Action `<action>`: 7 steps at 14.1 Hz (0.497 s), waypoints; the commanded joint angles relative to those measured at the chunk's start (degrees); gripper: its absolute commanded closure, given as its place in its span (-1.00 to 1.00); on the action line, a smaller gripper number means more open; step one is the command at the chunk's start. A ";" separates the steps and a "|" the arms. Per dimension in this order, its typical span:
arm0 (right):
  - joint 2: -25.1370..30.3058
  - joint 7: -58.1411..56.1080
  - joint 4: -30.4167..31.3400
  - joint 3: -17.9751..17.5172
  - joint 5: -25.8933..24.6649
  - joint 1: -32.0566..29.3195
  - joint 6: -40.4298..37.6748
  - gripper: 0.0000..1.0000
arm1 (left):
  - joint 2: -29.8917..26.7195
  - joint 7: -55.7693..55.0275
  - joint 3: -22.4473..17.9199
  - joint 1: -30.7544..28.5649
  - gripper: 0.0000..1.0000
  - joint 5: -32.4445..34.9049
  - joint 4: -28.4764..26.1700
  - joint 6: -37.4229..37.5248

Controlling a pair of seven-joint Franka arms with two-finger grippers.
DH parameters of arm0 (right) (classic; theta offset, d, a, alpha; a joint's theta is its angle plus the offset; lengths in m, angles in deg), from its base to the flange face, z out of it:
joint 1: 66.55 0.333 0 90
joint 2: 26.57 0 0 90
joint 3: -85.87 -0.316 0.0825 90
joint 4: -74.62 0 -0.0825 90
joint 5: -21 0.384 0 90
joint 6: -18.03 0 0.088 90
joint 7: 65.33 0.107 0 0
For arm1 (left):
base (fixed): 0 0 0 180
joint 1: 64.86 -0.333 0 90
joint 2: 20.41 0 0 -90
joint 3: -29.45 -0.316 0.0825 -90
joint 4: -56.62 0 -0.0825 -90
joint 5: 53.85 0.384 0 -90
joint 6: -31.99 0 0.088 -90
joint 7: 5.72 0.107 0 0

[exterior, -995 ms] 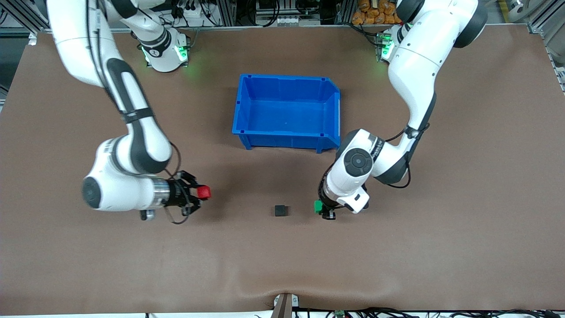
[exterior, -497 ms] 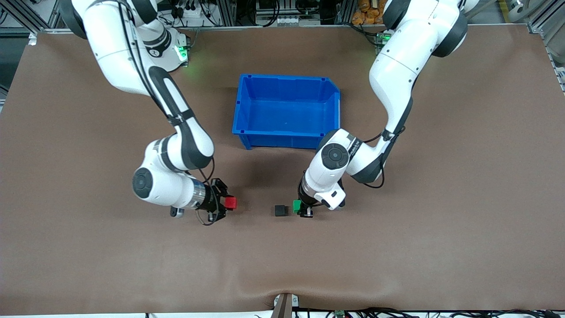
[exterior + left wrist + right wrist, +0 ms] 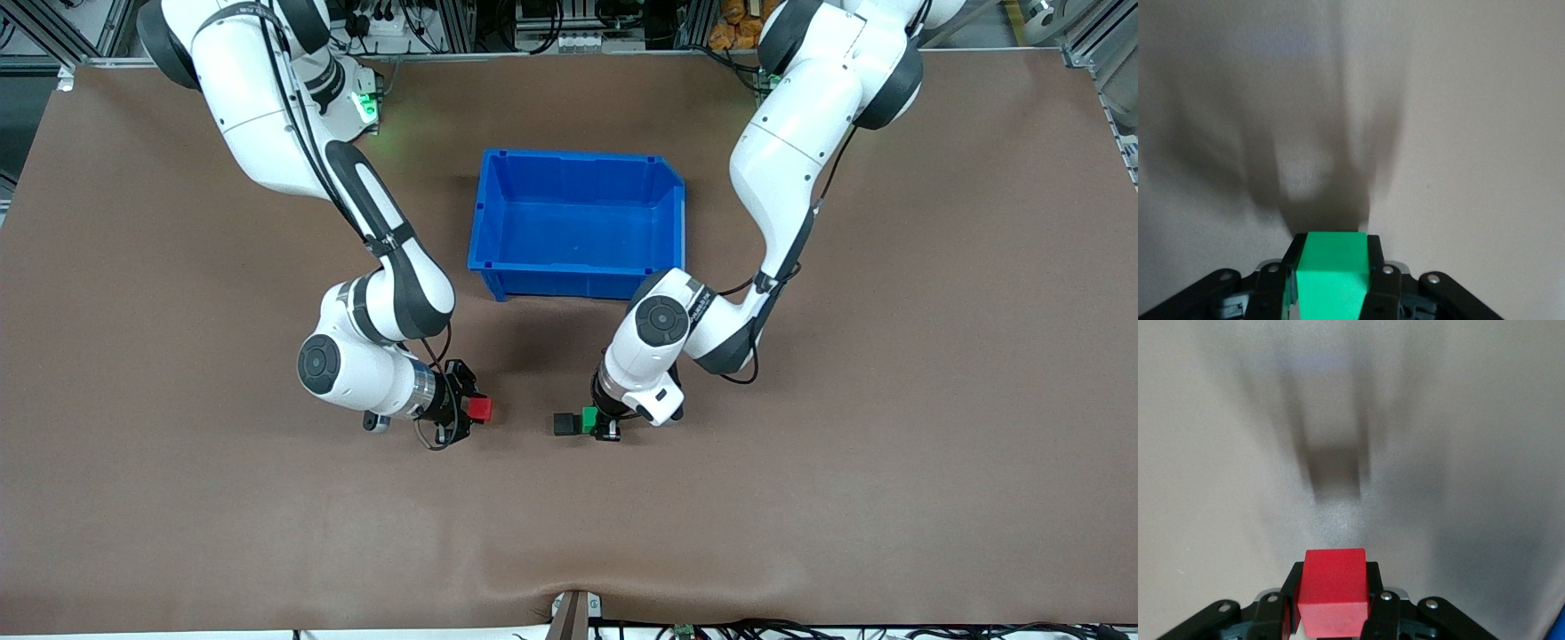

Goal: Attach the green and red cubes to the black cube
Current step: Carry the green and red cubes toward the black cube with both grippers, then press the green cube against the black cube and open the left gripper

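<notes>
The black cube (image 3: 564, 424) lay on the table (image 3: 800, 498), touching the green cube (image 3: 589, 417) pinched by the left gripper (image 3: 594, 421). The right gripper (image 3: 473, 410) pinched the red cube (image 3: 481, 409) nearby. All cubes appeared rigid, light and best held by parallel faces.

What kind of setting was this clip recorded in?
Most likely a robotics lab bench: two white arms mounted at a brown-covered table, metal framing and cables along its edge, and only test props out, a blue bin and small coloured cubes.
</notes>
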 commanded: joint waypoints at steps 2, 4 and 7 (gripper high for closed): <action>-1.32 0.65 -1.04 0.38 1.13 0.85 1.27 1.00 | 2.29 -1.02 -1.85 2.02 1.00 -0.73 3.09 -1.52; -1.94 0.66 -1.13 0.38 1.13 1.38 2.06 1.00 | 2.38 -0.75 -3.78 3.51 0.21 -0.73 3.09 -3.00; -2.11 1.44 -1.22 0.38 1.13 1.47 2.15 1.00 | 2.73 -0.14 -5.20 4.66 -1.00 -0.55 2.92 -3.63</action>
